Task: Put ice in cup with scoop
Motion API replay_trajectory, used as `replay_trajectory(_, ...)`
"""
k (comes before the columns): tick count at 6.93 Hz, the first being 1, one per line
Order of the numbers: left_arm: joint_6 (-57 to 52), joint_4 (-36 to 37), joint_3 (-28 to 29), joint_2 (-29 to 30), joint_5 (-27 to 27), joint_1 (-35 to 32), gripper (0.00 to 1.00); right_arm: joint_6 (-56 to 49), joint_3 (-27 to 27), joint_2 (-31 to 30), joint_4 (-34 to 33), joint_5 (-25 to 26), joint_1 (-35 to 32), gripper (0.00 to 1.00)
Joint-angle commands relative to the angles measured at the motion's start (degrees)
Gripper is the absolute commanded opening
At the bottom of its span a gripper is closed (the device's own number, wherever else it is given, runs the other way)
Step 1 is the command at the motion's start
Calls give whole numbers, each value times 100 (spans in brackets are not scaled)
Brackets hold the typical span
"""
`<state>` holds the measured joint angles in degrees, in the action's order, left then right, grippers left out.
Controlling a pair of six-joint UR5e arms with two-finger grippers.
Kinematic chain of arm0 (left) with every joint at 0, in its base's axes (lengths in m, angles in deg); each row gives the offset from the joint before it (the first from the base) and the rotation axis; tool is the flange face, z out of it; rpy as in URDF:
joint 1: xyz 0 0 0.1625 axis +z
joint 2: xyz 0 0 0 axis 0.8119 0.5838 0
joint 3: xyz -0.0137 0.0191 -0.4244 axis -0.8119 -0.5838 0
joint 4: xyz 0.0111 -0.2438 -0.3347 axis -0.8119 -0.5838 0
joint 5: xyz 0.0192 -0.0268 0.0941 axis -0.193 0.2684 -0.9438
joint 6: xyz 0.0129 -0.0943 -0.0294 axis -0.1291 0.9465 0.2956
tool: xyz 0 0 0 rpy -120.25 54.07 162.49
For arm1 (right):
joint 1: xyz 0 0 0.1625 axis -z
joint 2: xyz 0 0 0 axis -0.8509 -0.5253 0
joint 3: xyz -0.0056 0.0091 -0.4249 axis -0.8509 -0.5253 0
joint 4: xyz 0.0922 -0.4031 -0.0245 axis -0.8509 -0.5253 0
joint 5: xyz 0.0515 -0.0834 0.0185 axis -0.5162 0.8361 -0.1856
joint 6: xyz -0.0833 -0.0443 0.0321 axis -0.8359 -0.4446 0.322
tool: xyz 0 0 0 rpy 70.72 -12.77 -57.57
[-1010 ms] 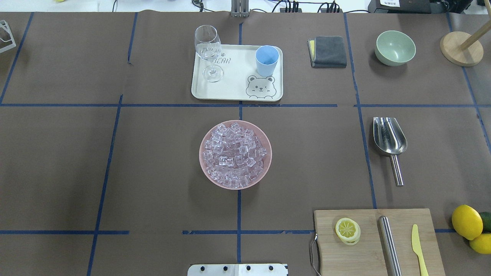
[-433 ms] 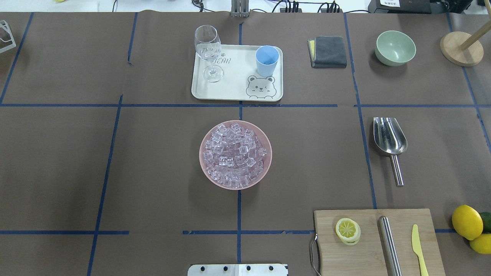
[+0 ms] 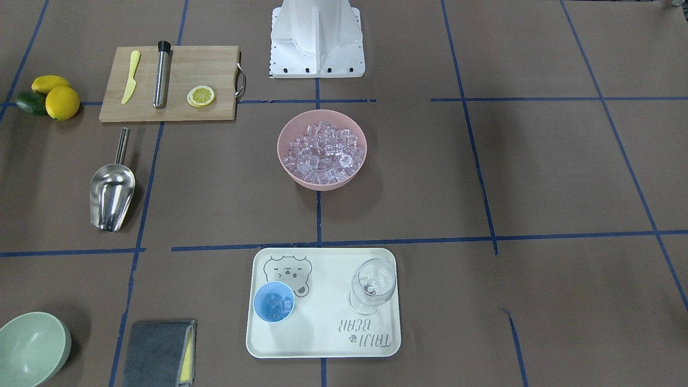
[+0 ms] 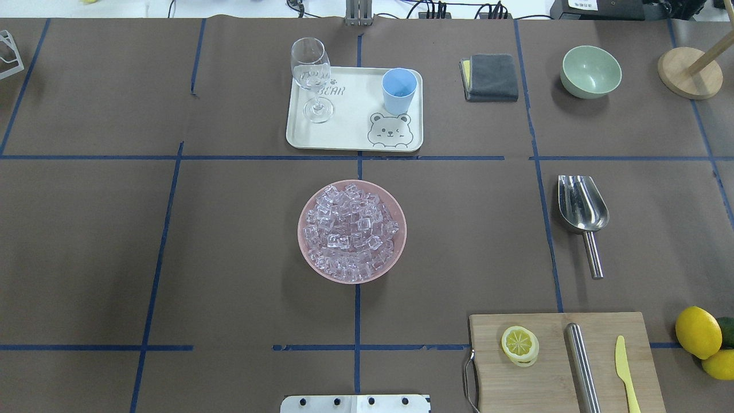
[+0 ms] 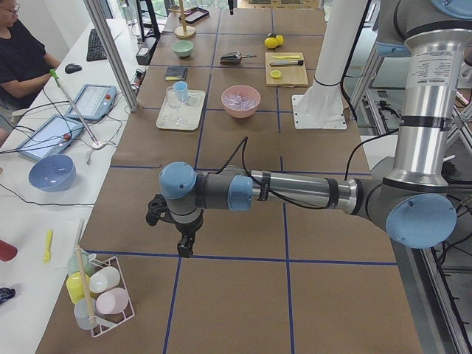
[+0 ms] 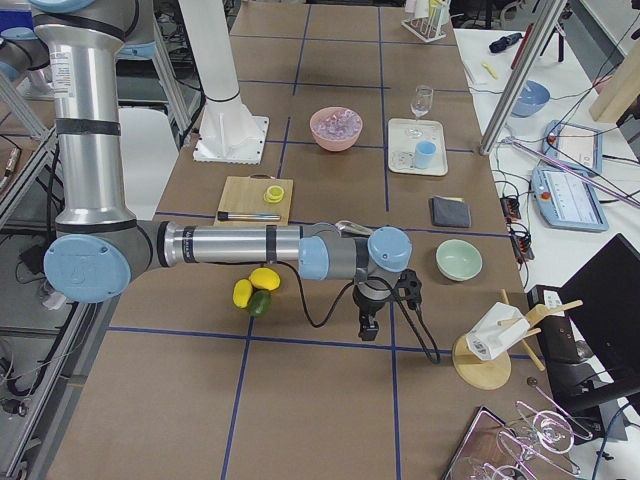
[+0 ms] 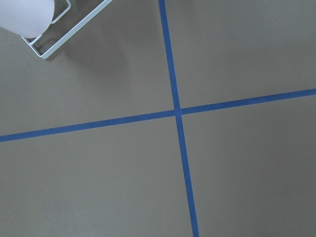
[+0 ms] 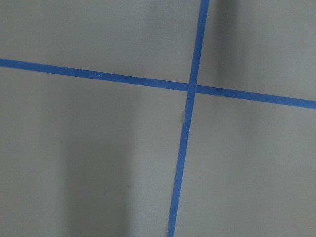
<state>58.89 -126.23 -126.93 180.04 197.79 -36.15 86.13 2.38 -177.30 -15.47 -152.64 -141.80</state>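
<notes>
The ice (image 4: 350, 229) fills a pink bowl (image 4: 304, 252) at the table's middle. The light-blue cup (image 4: 399, 90) stands on a white tray (image 4: 344, 135); in the front-facing view the cup (image 3: 273, 302) holds a few cubes. The steel scoop (image 4: 582, 206) lies flat on the table to the right, handle toward the robot. My left gripper (image 5: 184, 247) shows only in the exterior left view, high over bare table far from these things. My right gripper (image 6: 368, 328) shows in the exterior right view, beyond the lemons, and at the top edge of the exterior left view. Both are open.
A wine glass (image 4: 311, 77) stands on the tray. A folded grey cloth (image 4: 490, 77), a green bowl (image 4: 590, 71) and a wooden stand (image 4: 688, 71) are at the back right. A cutting board (image 4: 550, 378) with lemon slice, steel cylinder and knife, and lemons (image 4: 698, 332), are front right.
</notes>
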Motion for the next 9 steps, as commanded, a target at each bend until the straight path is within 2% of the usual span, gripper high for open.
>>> replay_trajectory(1, 33, 72, -98, 5, 9, 25, 100, 8, -156, 42, 15, -9, 95, 100)
replay_trajectory(3, 41, 371, -177, 31, 35, 191, 100, 26, -113, 15, 32, -193, 87, 100)
replay_trajectory(9, 41, 389, -204, 66, 62, 395, 100, 9, -69, 15, 41, -185, 87, 100)
